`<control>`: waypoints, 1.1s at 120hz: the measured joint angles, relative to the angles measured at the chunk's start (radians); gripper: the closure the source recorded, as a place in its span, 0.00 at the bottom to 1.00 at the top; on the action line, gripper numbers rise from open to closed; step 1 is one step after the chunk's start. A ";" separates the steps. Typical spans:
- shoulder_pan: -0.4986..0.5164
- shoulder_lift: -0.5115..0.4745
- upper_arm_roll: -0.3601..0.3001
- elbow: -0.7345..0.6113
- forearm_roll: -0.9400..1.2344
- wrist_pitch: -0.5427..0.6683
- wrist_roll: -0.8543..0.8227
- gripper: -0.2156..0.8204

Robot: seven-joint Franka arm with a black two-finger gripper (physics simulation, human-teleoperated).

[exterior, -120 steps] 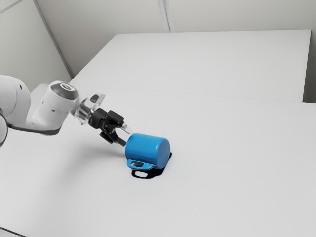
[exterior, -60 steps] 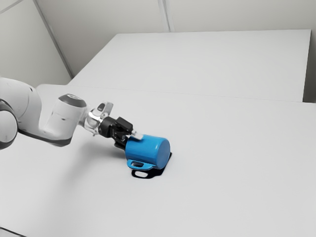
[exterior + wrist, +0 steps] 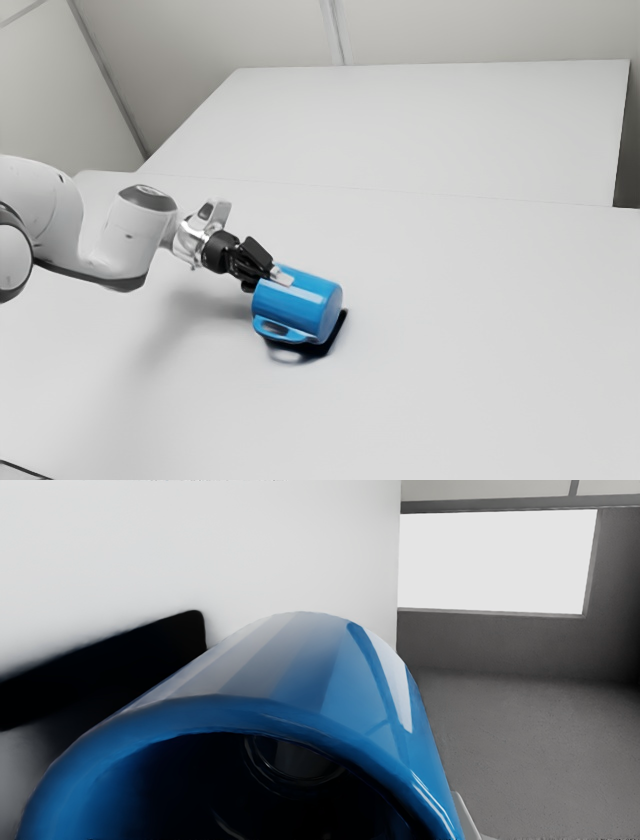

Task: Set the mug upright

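One white table (image 3: 470, 300) spreads around our one blue mug (image 3: 318, 312), tipped on its side. At the mug's mouth, our one gripper (image 3: 276, 281) pinches its wall, two fingers narrow, one outside, the other hidden. One handle (image 3: 283, 336) juts from the mug.

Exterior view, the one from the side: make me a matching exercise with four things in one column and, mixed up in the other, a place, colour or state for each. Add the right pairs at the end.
Column one
1. Mug
2. Gripper
3. Table
4. Shadow

Column two
A. White and flat
B. At the mug's open end
C. A dark patch
D. Blue, tipped on its side

Right pairs
1-D
2-B
3-A
4-C
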 joint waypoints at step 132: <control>-0.067 -0.446 -0.247 -0.339 0.944 0.789 -0.011 0.96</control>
